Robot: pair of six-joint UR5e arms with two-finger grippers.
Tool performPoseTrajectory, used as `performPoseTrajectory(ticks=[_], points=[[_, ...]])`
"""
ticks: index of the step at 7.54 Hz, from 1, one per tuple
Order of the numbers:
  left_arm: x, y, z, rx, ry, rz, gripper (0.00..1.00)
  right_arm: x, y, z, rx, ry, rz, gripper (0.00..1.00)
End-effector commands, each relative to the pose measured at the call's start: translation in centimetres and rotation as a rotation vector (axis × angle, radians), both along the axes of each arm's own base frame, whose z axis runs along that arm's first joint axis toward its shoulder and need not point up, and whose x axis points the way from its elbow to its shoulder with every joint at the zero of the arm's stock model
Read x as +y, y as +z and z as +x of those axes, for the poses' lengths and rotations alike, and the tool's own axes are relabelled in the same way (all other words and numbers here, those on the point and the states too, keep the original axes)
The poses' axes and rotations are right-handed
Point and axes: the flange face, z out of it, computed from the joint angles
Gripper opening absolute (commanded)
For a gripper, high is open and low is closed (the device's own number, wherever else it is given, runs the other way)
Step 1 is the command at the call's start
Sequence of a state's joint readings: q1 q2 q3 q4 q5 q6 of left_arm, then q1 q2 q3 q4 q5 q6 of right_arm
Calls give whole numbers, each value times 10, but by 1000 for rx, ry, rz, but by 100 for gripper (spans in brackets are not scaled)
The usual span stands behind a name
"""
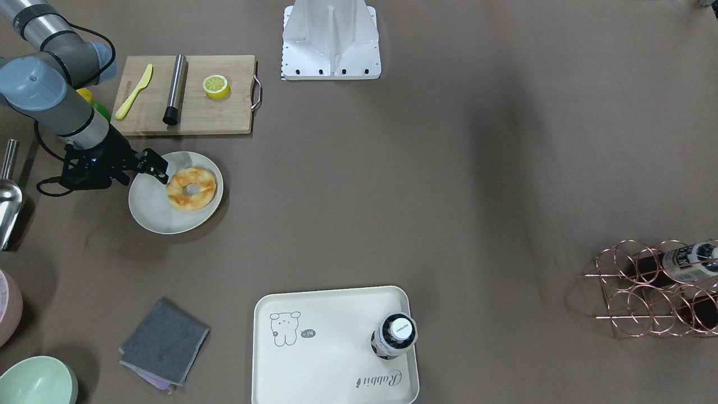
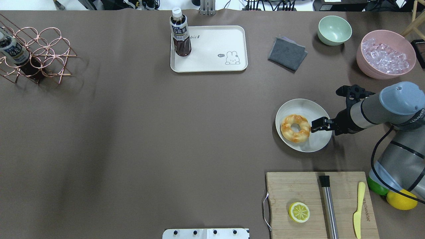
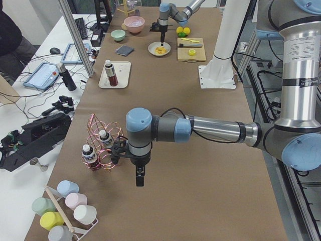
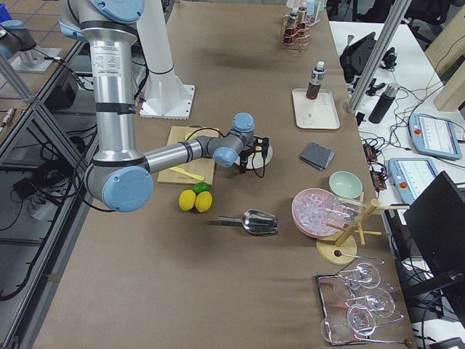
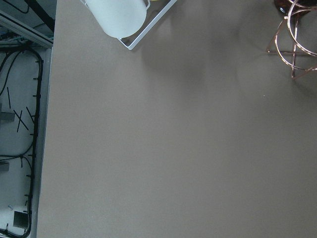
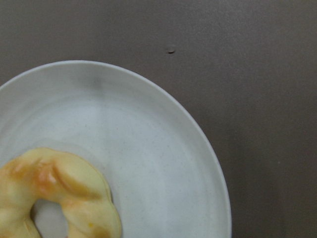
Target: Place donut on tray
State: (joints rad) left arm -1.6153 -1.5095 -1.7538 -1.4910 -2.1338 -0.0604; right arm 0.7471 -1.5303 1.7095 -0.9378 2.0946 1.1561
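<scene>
The donut (image 1: 178, 195) lies on a round off-white plate (image 1: 154, 216), shown also in the overhead view (image 2: 287, 132) and at the lower left of the right wrist view (image 6: 59, 186). My right gripper (image 1: 159, 168) hovers over the plate at the donut's edge (image 2: 315, 125), jaws apart and empty. The cream tray (image 1: 331, 359) with the bear drawing lies far across the table (image 2: 212, 49) and carries an upright bottle (image 1: 394, 335). My left gripper (image 3: 139, 179) points down near the wire rack. I cannot tell whether it is open or shut.
A wooden board (image 2: 298, 189) holds a lemon half (image 2: 299, 212), a steel rod and a yellow knife. A grey cloth (image 2: 287, 53), a green bowl (image 2: 334, 30) and a pink ice bowl (image 2: 385, 54) stand beyond the plate. A copper wire rack (image 2: 36, 53) sits far left.
</scene>
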Motion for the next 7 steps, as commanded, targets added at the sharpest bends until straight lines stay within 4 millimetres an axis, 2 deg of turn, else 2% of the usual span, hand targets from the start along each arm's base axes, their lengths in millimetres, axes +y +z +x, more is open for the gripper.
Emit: performPoseTrajectory(ticks=[1,2,3,4,5,6,7], points=[[0,0,0,0,0,0,98,2,5,4,6,5,-7,93],[0,-1,0,0,-1,1,98,2,9,7,15,12,-10,61],[0,-1,0,0,-1,1,98,3,15,9,27,17,-12,38],[-1,-1,0,0,-1,2,98,3,16,10,34,24,-9,22],[-2,-3,0,0,-1,5,98,2,18,9,36,24,-11,8],[-4,-4,0,0,0,9,98,2,17,9,34,25,-10,0],[-4,-4,0,0,-1,8,98,1,10,11,20,37,-22,0]])
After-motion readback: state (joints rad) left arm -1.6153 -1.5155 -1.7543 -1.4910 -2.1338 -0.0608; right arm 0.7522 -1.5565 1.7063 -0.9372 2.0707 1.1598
